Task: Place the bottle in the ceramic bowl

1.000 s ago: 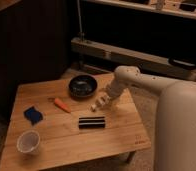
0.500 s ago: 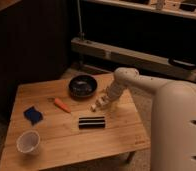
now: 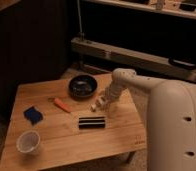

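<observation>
The gripper (image 3: 102, 102) sits low over the wooden table (image 3: 51, 155), just to the right of the ceramic bowl (image 3: 83, 86). The bottle (image 3: 94, 106) lies at its tip, its pale end poking out leftward, between the bowl and the black bar (image 3: 92, 122); whether the gripper clamps it I cannot tell
</observation>
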### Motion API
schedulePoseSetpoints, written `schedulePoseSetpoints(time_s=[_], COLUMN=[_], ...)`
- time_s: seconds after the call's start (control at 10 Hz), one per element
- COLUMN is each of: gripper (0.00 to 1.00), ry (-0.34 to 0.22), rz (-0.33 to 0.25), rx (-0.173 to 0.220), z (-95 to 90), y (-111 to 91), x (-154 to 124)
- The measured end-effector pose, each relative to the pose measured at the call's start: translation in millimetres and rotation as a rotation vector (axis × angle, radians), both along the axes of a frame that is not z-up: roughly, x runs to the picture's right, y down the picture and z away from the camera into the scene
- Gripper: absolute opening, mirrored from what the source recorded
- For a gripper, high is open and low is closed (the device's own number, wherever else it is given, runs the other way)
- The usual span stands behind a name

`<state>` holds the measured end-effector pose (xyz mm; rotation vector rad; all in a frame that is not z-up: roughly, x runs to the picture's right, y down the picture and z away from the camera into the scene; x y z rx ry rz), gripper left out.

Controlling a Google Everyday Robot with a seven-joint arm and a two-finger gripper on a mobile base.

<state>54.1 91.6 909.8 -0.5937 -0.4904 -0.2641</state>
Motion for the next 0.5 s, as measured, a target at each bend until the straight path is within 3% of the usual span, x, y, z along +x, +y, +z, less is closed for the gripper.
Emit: schedulePoseSetpoints(time_s=[0.3, 0.5], gripper=[0.18, 0.05], ry=[0.008, 0.018], rz=[0.003, 0.002], rx=[-0.021, -0.031], z=[-5.2, -8.1], y=[8.5, 11.9], x=[4.1, 7.3])
